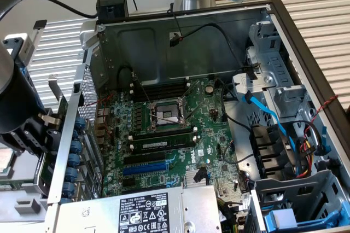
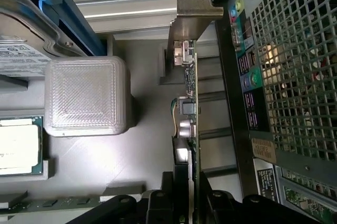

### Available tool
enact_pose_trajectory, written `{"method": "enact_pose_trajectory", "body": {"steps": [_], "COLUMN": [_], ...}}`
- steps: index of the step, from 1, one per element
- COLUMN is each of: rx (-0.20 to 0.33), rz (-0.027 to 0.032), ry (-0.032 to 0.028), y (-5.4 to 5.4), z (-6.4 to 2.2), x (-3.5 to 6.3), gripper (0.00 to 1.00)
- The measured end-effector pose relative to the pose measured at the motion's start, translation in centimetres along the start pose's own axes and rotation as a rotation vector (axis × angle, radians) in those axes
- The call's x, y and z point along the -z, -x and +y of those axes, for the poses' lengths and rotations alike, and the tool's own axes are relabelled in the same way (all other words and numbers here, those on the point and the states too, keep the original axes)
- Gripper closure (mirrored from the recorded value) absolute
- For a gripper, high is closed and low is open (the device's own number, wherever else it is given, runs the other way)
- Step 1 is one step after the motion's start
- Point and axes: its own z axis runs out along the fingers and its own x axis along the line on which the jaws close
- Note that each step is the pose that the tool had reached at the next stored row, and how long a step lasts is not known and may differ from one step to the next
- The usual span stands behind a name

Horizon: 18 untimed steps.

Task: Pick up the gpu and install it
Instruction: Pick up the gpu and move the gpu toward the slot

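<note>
The gripper [image 2: 184,204] has its jaws clamped on the gpu [image 2: 188,111], whose long axis runs straight out from them, bracket [image 2: 196,4] farthest. In the exterior view it hangs at nine o'clock from the motherboard [image 1: 116,155], outside the case [image 1: 147,47].

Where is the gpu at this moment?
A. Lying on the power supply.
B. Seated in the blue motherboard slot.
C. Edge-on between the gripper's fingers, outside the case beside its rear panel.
C: the wrist view shows the gpu edge-on in the gripper, beside the meshed rear panel; the blue slot is bare.
</note>
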Motion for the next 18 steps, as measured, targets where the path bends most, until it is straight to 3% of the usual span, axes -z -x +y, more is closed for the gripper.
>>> {"method": "enact_pose_trajectory", "body": {"steps": [12,18], "rx": [-0.001,-0.002], "rz": [0.0009,0.0053], "ry": [0.0032,0.0042], "y": [0.3,0.5], "z": [-0.19,-0.53], "x": [3.23,4.53], "gripper": [0.71,0.71]}}
